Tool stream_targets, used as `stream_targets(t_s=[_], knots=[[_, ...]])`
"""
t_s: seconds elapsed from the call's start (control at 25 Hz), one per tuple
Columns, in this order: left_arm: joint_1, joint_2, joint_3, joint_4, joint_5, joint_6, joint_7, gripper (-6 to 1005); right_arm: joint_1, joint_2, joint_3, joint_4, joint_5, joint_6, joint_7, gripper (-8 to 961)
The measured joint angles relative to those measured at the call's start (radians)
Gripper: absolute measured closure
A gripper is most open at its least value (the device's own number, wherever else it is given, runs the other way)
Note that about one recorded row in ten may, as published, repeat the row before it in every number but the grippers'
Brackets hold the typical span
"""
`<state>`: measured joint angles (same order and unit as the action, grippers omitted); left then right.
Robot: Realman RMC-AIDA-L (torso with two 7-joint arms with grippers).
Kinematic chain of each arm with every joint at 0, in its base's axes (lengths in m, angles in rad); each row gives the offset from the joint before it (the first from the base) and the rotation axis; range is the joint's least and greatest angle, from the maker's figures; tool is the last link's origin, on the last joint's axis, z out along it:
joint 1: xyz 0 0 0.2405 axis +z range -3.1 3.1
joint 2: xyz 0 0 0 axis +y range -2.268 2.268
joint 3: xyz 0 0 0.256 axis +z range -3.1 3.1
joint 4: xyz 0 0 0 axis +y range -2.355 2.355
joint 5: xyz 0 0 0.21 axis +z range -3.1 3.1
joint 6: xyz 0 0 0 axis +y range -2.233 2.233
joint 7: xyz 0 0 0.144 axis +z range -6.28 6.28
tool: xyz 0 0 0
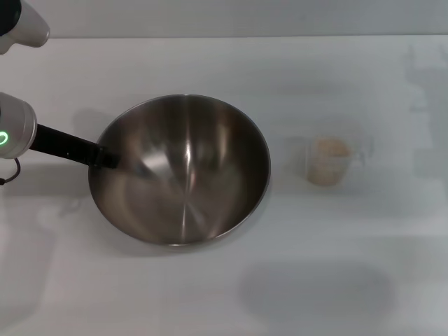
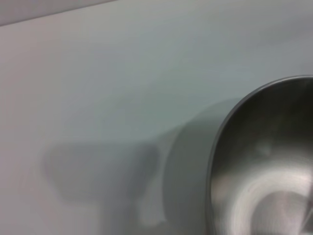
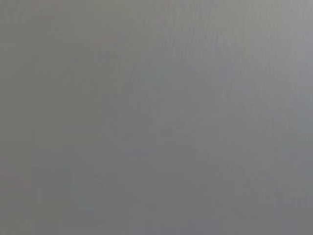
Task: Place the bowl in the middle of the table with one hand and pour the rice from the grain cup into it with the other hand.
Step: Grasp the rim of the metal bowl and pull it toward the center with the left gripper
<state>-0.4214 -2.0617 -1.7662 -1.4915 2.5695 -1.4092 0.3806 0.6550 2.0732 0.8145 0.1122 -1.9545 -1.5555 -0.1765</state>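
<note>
The white counter [image 1: 210, 294] carries everything. My bowl [image 1: 180, 170] sits near its middle, slightly left, so the pour has a wide target. My left end effector [image 1: 105, 157] reaches in from the left and is closing on the bowl's left rim, to keep it steady. Right of the bowl, well apart, stands the grain cup [image 1: 330, 162] with rice [image 1: 330, 149] inside, untouched. My right end effector is out of view.
</note>
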Motion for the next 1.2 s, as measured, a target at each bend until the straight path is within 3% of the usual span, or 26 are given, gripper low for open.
stream_targets(t_s=[0.16,0.64,1.2], knots=[[-0.008,0.0,0.001,0.006,-0.001,-0.007,0.0,731,0.0,-0.001,0.0,0.0,0.0,0.0,0.0,397],[-0.015,-0.001,-0.011,0.01,-0.009,-0.01,0.01,916,0.0,-0.001,0.0,0.0,0.0,0.0,0.0,397],[-0.11,-0.003,-0.056,0.054,-0.037,0.004,0.011,958,0.001,-0.001,0.0,0.0,-0.001,0.0,0.0,397]])
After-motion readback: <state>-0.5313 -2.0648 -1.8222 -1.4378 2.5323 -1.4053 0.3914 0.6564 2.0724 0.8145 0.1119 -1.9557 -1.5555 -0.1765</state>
